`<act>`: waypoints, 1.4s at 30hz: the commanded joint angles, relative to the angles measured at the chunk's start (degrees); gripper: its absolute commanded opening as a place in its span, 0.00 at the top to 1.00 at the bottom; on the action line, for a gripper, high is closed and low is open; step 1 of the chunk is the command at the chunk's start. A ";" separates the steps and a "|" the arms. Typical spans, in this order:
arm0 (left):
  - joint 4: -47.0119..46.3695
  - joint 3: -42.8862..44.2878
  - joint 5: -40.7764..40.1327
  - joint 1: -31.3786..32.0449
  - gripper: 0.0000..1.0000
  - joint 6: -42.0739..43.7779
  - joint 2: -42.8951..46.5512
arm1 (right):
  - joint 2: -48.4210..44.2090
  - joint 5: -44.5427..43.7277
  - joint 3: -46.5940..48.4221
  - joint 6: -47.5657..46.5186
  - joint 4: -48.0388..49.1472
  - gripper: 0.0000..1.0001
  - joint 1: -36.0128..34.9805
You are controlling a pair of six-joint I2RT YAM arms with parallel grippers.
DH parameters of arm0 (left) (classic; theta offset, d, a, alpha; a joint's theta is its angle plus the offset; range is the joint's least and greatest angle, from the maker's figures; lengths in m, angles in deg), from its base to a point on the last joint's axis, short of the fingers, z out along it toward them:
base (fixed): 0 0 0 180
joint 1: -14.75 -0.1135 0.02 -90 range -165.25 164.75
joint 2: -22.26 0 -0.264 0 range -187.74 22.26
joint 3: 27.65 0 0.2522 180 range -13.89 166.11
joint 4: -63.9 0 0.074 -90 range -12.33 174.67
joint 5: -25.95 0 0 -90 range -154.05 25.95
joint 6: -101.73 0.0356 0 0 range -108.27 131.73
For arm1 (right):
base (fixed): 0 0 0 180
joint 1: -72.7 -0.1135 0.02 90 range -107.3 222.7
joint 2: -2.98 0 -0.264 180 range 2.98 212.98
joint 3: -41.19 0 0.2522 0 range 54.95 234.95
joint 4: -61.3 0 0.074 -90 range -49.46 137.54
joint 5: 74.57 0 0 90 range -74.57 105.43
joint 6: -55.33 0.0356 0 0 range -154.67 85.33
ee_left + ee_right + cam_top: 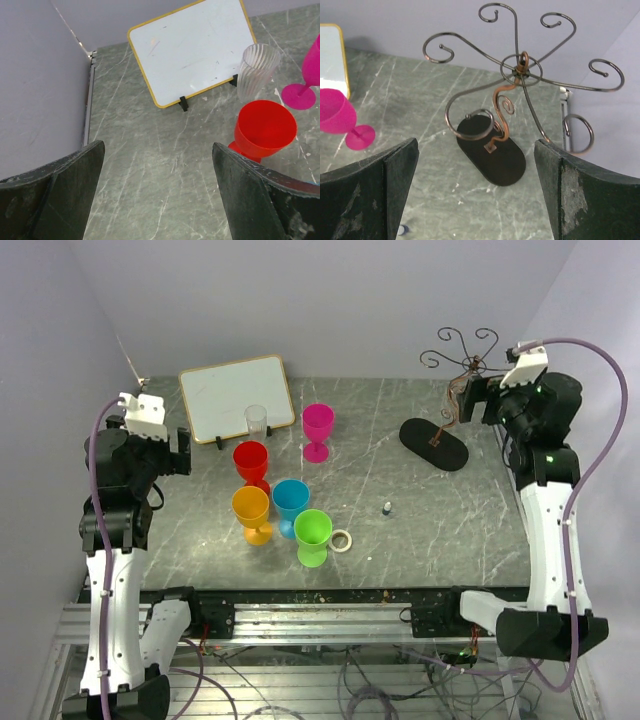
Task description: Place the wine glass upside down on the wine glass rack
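Observation:
The wine glass rack (pixel 436 444), dark wire with curled hooks on a black oval base, stands at the back right with no glass on it. It fills the right wrist view (pixel 505 165). Plastic goblets stand upright left of centre: magenta (pixel 318 428), red (pixel 251 462), orange (pixel 251 512), blue (pixel 291 502), green (pixel 312 535). My right gripper (pixel 470 398) is open and empty, raised just right of the rack's hooks (pixel 476 144). My left gripper (pixel 188 452) is open and empty, left of the red goblet (pixel 265 130), over bare table (pixel 157 147).
A small whiteboard (pixel 236 398) leans on a stand at the back left, with a clear ribbed tumbler (pixel 256 423) in front of it. A tape roll (pixel 342 540) lies by the green goblet. A small dark object (pixel 386 508) lies mid-table. Walls close in left and right.

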 commanded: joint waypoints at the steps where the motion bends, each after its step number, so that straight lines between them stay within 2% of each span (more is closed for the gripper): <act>1: -0.81 1.38 4.33 -0.77 0.01 -0.10 0.75 | 2.97 -0.96 3.12 4.71 5.14 0.01 -1.29; 7: -1.52 0.75 3.95 -0.79 0.01 -0.29 1.20 | 7.73 -7.02 5.98 6.39 5.97 0.03 -5.25; 11: -1.71 0.64 4.41 -0.83 0.01 -0.48 0.96 | 10.95 -15.78 7.04 5.71 5.65 0.04 -9.48; 20: -2.21 0.08 4.65 -0.80 0.01 -0.21 0.76 | 13.30 -23.73 5.37 4.77 6.53 0.07 -11.43; 27: -2.42 -0.23 5.08 -0.82 0.01 -0.16 0.50 | 15.06 -23.95 4.82 4.21 6.45 0.15 -11.64; 42: -2.78 -0.82 5.18 -0.83 0.01 -0.22 0.33 | 16.87 -22.83 4.66 3.94 7.75 0.41 -11.58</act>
